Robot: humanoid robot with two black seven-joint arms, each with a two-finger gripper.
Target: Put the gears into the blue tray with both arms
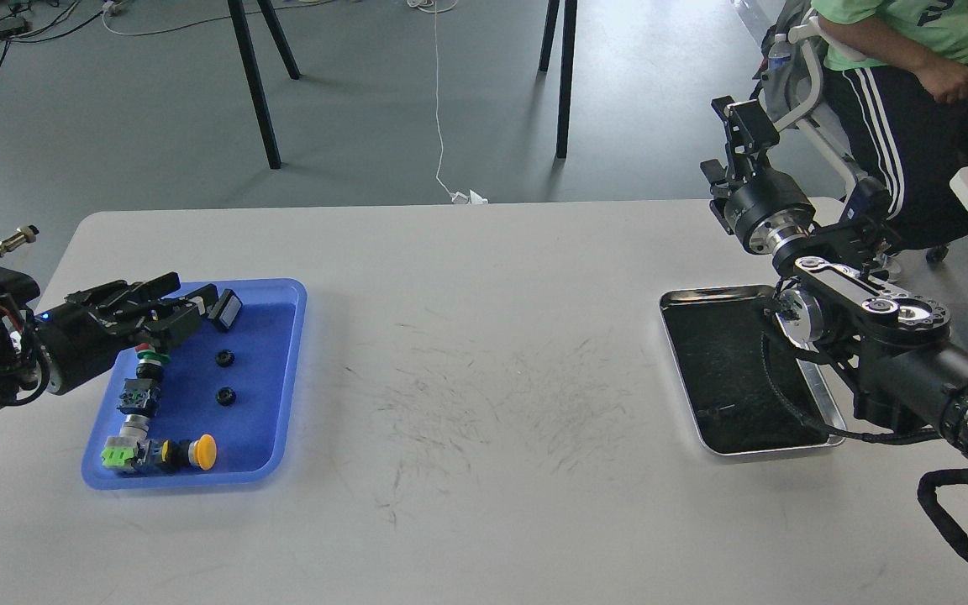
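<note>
Both gears lie flat, holes up, in the blue tray (278,370), one gear (224,358) just behind the other (225,396); tray's long axis runs front-to-back. L gripper (166,301) sits over tray's far-left corner, empty, jaw state unclear. R gripper (736,139) raised past the silver tray (707,294), fingers open, empty.

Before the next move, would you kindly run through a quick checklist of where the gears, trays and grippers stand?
1. Both gears inside the blue tray: one gear, other gear – ok.
2. Gears lying apart, free of the push-buttons – ok.
3. Left gripper empty – ok.
4. Right gripper raised above the table – ok.
5. No gear left in the silver tray – ok.
</note>
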